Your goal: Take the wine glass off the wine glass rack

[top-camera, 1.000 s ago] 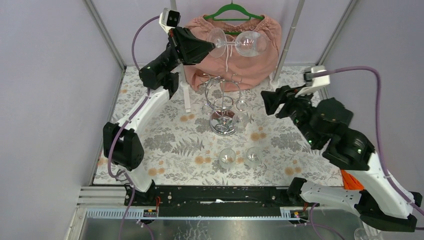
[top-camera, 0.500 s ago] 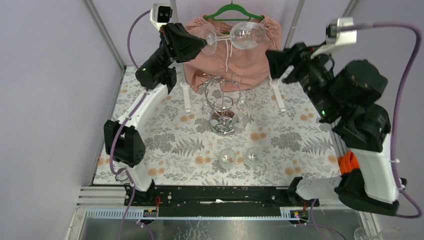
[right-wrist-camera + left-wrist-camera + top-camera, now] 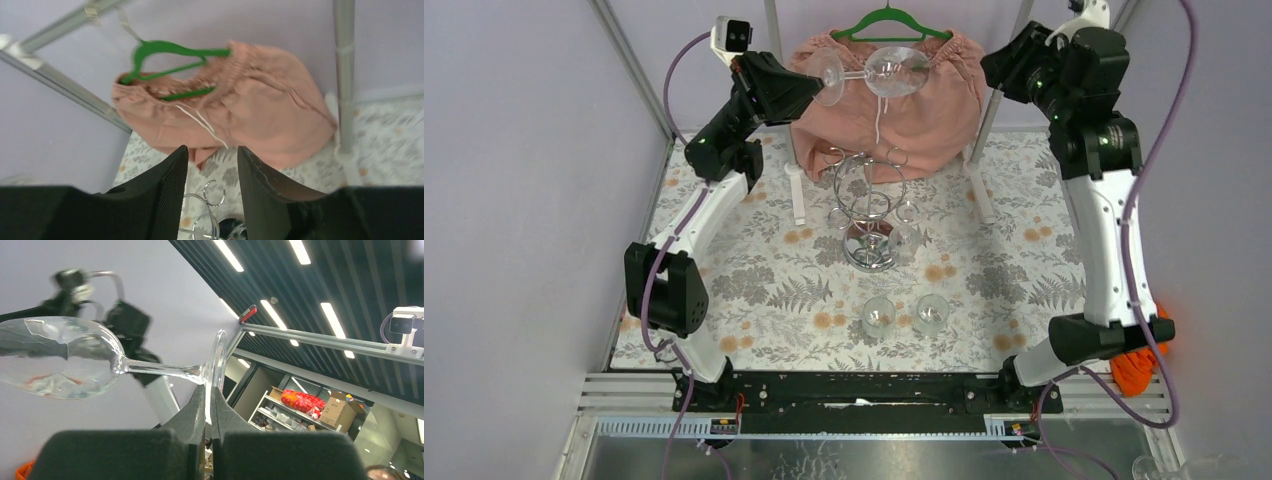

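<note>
My left gripper (image 3: 816, 82) is raised high at the back left and is shut on the round foot of a clear wine glass (image 3: 894, 70), which lies sideways with its bowl to the right, well above the rack. In the left wrist view the foot (image 3: 216, 365) is pinched edge-on between my fingertips (image 3: 200, 400) and the bowl (image 3: 60, 357) sticks out left. The chrome wine glass rack (image 3: 866, 200) stands mid-table; its wire loops (image 3: 216, 196) show in the right wrist view. My right gripper (image 3: 994, 62) is open and empty, high at the back right.
A pink garment (image 3: 924, 110) on a green hanger (image 3: 886, 20) hangs from a white clothes rail with posts (image 3: 989, 100) behind the rack. Two glasses (image 3: 879, 315) (image 3: 931, 311) sit on the floral cloth near the front. An orange thing (image 3: 1136, 370) lies at the right edge.
My left gripper has moved the glass a little left. My right arm has swung up from the table's right side to high at the back right.
</note>
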Controlling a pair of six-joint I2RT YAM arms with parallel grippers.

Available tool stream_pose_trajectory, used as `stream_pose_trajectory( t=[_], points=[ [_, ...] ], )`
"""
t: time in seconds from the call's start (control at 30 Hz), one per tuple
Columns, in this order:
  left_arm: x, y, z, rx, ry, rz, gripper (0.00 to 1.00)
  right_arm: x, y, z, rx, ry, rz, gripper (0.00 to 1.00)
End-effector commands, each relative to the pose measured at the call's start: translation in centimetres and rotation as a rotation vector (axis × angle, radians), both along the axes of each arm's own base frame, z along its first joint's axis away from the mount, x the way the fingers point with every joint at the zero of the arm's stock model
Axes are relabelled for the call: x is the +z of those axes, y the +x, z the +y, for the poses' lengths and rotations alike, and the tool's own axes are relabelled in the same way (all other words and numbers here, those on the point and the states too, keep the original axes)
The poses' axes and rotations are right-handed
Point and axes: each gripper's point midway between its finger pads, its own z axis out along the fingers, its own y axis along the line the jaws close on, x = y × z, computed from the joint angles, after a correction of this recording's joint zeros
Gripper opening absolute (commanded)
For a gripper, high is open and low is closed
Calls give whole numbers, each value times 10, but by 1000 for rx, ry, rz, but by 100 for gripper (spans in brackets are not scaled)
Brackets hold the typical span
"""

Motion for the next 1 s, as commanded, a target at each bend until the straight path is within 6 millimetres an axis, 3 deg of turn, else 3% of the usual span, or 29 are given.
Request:
stream_pose_trajectory(
  t=[0.0,0.1,0.4,0.47,0.6,0.83,0.97],
  points=[
    [15,-38,20,-28,-38,-96,0,-15,25,-5,271,327,18,47],
    [12,-35,20,-20,-26,-95,0,-14,28,-15,410,382,-74,47],
    [-3,-14,12,-22,-15,-44,0,17,-38,-10,990,649,-305,52],
    [-2,-14,10,-26,-17,-51,0,15,-38,-13,1074,707,-323,51],
    [0,-17,-1,-56,-25,-66,0,-2,-29,-9,1070,726,-274,50],
    [-3,-9,-24,-126,-38,-56,0,-17,-46,28,1139,685,-221,52],
    [-8,-3,-32,-145,-41,-38,0,-18,-52,39,1168,692,-211,52]
  ],
)
